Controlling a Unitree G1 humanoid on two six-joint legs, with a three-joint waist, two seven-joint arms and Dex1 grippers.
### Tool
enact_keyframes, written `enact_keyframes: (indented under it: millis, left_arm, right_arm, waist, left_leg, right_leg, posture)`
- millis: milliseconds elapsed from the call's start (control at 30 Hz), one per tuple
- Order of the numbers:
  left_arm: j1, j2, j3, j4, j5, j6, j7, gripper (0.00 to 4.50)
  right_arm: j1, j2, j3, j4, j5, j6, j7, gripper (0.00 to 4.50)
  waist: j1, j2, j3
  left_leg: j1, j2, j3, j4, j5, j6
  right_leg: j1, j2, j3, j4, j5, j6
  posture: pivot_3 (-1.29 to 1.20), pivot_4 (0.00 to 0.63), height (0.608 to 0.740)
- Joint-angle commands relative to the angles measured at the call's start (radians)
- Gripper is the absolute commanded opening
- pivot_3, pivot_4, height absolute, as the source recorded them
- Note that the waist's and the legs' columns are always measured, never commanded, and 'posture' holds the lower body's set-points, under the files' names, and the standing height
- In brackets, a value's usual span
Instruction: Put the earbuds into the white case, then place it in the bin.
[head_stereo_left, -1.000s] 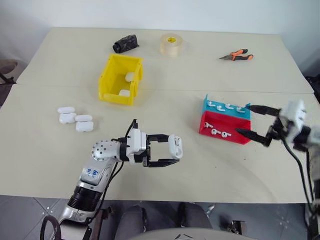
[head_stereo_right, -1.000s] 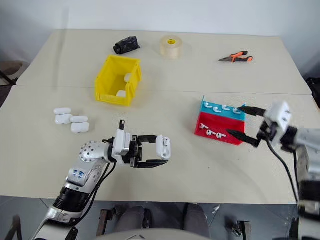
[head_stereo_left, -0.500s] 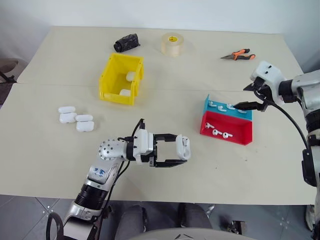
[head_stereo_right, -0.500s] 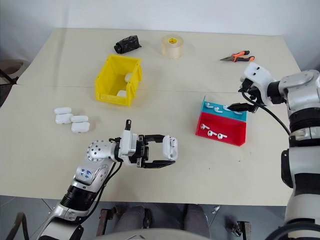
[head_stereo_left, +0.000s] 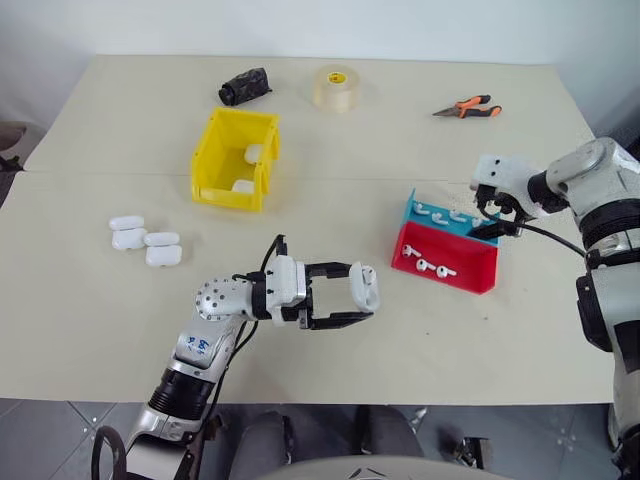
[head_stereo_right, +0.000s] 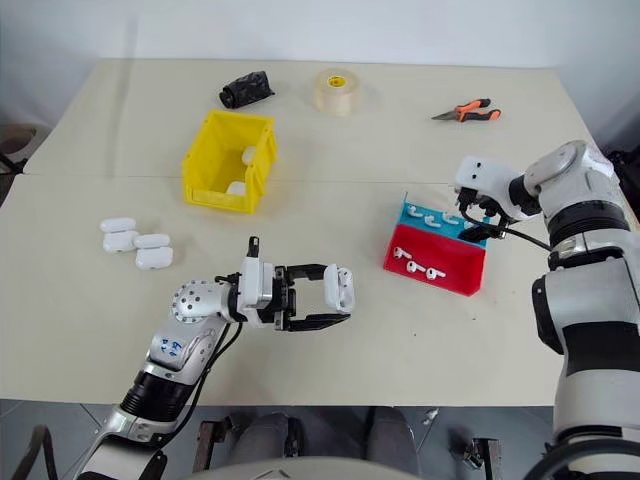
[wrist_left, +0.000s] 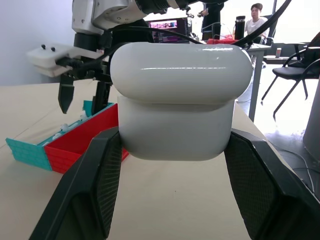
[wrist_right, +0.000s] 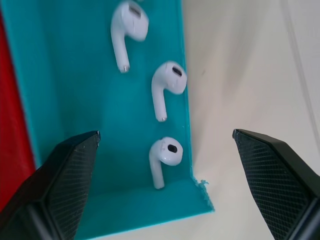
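My left gripper (head_stereo_left: 362, 293) is shut on a white case (head_stereo_left: 366, 286), held above the near middle of the table; the case sits between the black fingers (wrist_left: 95, 185) in the left wrist view. My right gripper (head_stereo_left: 486, 222) hangs open, pointing down over the right end of the blue tray (head_stereo_left: 412, 207). White earbuds (wrist_right: 167, 87) lie in that tray, one earbud (wrist_right: 164, 156) between my open fingertips and below them. More earbuds (head_stereo_left: 433, 266) lie in the red tray (head_stereo_left: 470, 272). The yellow bin (head_stereo_left: 210, 160) stands at the far left with two white cases inside.
Several spare white cases (head_stereo_left: 145, 240) lie left of the left arm. A tape roll (head_stereo_left: 337, 87), a black bundle (head_stereo_left: 245, 87) and orange-handled pliers (head_stereo_left: 467, 106) sit along the far edge. A seated person is in the background of the left wrist view.
My right arm has swung from beside the trays down and over them, and its open gripper now points down over the blue tray. The left gripper keeps the case in place.
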Motion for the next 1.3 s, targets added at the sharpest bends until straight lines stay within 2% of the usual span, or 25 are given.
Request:
enact_keyframes:
  millis: [33,167,433,700,800,967,1300]
  left_arm:
    - [-0.001,-0.005,-0.003,-0.041,0.001,-0.016,0.012,2.72]
    - [0.001,0.0,0.001,-0.044,-0.001,-0.014,0.018,2.72]
    - [0.003,0.006,-0.002,-0.046,-0.006,-0.008,0.016,2.72]
    - [0.0,0.002,-0.006,-0.048,-0.005,-0.005,0.017,2.72]
    - [0.001,0.005,-0.004,-0.051,-0.005,-0.003,0.018,2.72]
    - [0.002,0.007,-0.001,-0.056,-0.005,0.0,0.022,2.72]
    - [0.005,0.008,-0.001,-0.063,-0.005,0.004,0.029,2.72]
  right_arm:
    - [-0.022,0.0,-0.023,0.007,0.002,-0.007,0.006,4.46]
    - [-0.027,0.008,-0.053,0.001,0.019,-0.014,-0.009,4.46]
    - [-0.024,0.02,-0.097,-0.002,0.048,0.034,0.056,4.46]
    - [-0.008,0.06,-0.105,0.007,0.041,0.073,0.012,4.46]
    - [-0.003,0.067,-0.104,0.009,0.037,0.075,0.014,3.86]
    - [-0.001,0.072,-0.098,0.01,0.028,0.084,0.006,2.27]
    - [-0.004,0.068,-0.088,0.018,0.012,0.114,-0.033,2.27]
  waist:
    - [0.0,0.0,0.0]
    - [-0.001,0.0,0.0]
    - [0.0,0.0,0.0]
    - [-0.001,0.001,0.0]
    - [-0.001,0.001,0.0]
    - [-0.001,0.001,0.0]
    - [0.0,0.001,0.0]
  left_leg:
    - [0.0,0.0,0.0,0.0,0.0,0.0]
    - [0.0,0.0,0.0,0.0,0.0,0.0]
    - [0.0,0.0,0.0,0.0,0.0,0.0]
    - [0.0,0.0,0.0,0.0,0.0,0.0]
    - [0.0,0.0,0.0,0.0,0.0,0.0]
    - [0.0,0.0,0.0,0.0,0.0,0.0]
    - [0.0,0.0,0.0,0.001,0.0,0.0]
  right_leg:
    - [0.0,0.0,0.0,0.0,0.0,0.0]
    - [0.0,0.0,0.0,0.0,0.0,0.0]
    - [0.0,0.0,0.0,0.0,0.0,0.0]
    - [0.0,0.0,0.0,0.0,0.0,0.0]
    - [0.0,0.0,0.0,0.001,0.0,0.0]
    - [0.0,0.0,0.0,0.001,0.0,0.0]
    - [0.0,0.0,0.0,0.001,0.0,0.0]
  posture:
    - [0.0,0.15,0.74]
    - [0.0,0.15,0.74]
    - [0.0,0.15,0.74]
    - [0.0,0.15,0.74]
    - [0.0,0.15,0.74]
    - [0.0,0.15,0.74]
    - [0.0,0.15,0.74]
